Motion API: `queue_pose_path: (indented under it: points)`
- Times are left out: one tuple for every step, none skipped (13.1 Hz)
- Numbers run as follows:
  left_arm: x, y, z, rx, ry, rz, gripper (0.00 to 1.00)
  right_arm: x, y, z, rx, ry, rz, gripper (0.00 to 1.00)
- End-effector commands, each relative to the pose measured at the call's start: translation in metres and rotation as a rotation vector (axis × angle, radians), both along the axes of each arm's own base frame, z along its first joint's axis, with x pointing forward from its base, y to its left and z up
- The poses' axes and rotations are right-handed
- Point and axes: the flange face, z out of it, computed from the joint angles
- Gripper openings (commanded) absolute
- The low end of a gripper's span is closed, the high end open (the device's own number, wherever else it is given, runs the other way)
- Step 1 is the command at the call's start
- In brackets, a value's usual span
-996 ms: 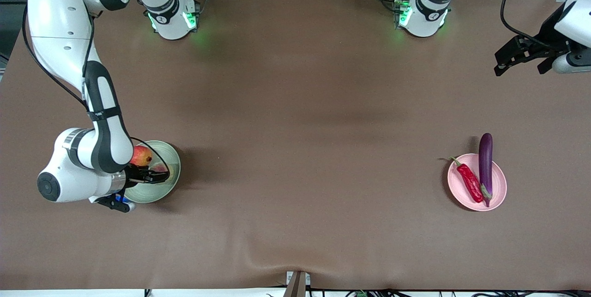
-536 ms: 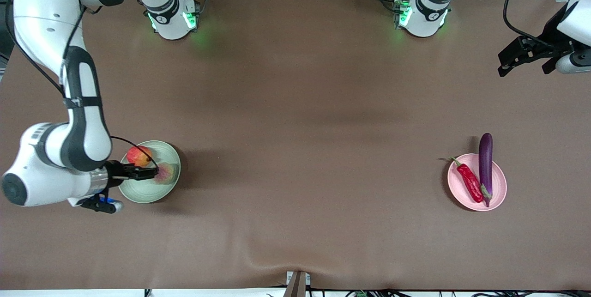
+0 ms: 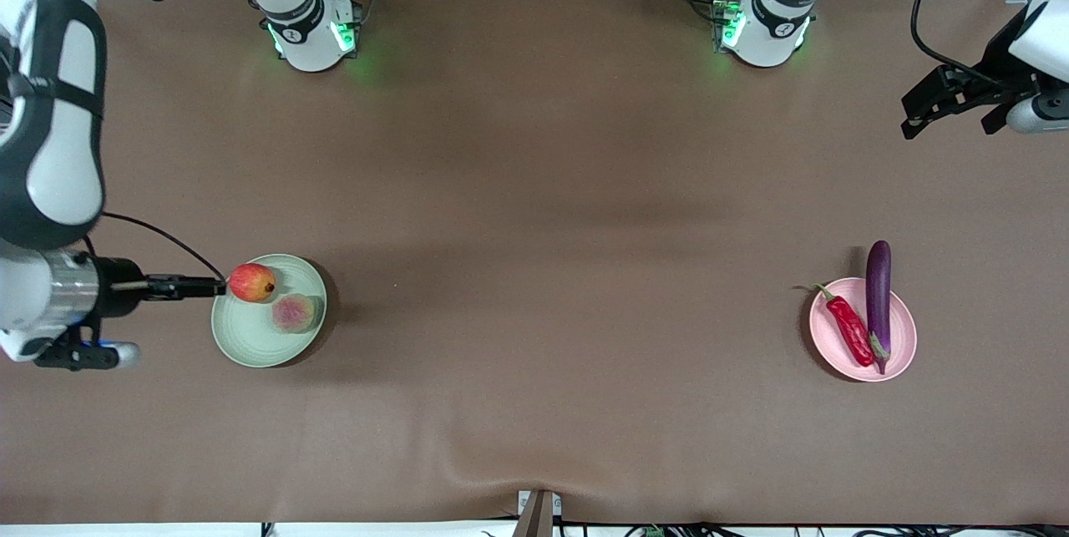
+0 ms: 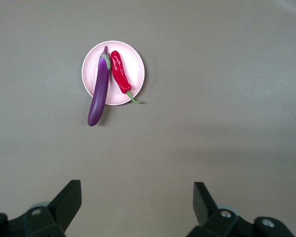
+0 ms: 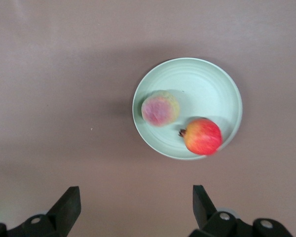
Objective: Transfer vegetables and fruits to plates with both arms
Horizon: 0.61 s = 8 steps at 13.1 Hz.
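Note:
The pale green plate (image 3: 250, 341) holds the red-yellow pomegranate (image 3: 252, 282) and the pinkish-tan peach (image 3: 294, 313). My right gripper (image 3: 209, 286) is open and empty, up over the table beside that plate, toward the right arm's end. Its wrist view shows the plate (image 5: 207, 89), the peach (image 5: 160, 108) and the pomegranate (image 5: 203, 136) past the gripper (image 5: 136, 197). The pale pink plate (image 3: 900, 345) holds the red chili (image 3: 848, 326) and the purple eggplant (image 3: 877, 295), whose tip overhangs the rim. My left gripper (image 3: 910, 118) waits open and high at the left arm's end. Its gripper (image 4: 137, 197) faces the plate (image 4: 135, 61), eggplant (image 4: 99, 91) and chili (image 4: 120, 76).
The brown table cover (image 3: 543, 228) stretches between the two plates. The arm bases (image 3: 309, 27) stand along the edge farthest from the front camera. A small fixture (image 3: 539, 508) sits at the nearest edge.
My right gripper has drawn back from over the green plate toward the right arm's end of the table, leaving the peach on the plate. The left arm has barely moved.

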Motion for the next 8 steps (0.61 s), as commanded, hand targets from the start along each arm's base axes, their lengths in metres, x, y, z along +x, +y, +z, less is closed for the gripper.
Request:
queue_pose_path:
  points:
    - [0.001,-0.001,0.005,0.021,-0.009,-0.007,1.0,-0.032,-0.001,0.076,-0.129,-0.07,0.046,1.0]
    - [0.0,-0.001,0.007,0.019,-0.011,-0.007,1.0,-0.044,-0.003,0.106,-0.153,-0.111,0.05,1.0]
    - [-0.001,0.0,0.01,0.021,-0.016,-0.011,1.0,-0.061,-0.002,0.135,-0.167,-0.144,0.068,1.0]
    - [-0.003,0.001,0.01,0.019,-0.011,-0.011,1.0,-0.076,-0.002,0.148,-0.167,-0.145,0.069,1.0]
    - [-0.003,0.001,0.01,0.017,-0.006,-0.008,1.0,-0.094,-0.006,0.156,-0.167,-0.15,0.064,1.0]
    - [-0.003,0.002,0.012,0.018,-0.007,-0.002,1.0,-0.107,-0.01,0.161,-0.188,-0.162,0.061,1.0]
    - [-0.004,0.003,0.011,0.02,0.01,0.004,1.0,-0.119,-0.01,0.164,-0.215,-0.174,0.066,1.0]
    - [-0.004,0.002,0.013,0.021,0.013,0.001,1.0,-0.129,-0.001,0.165,-0.221,-0.183,0.075,1.0]
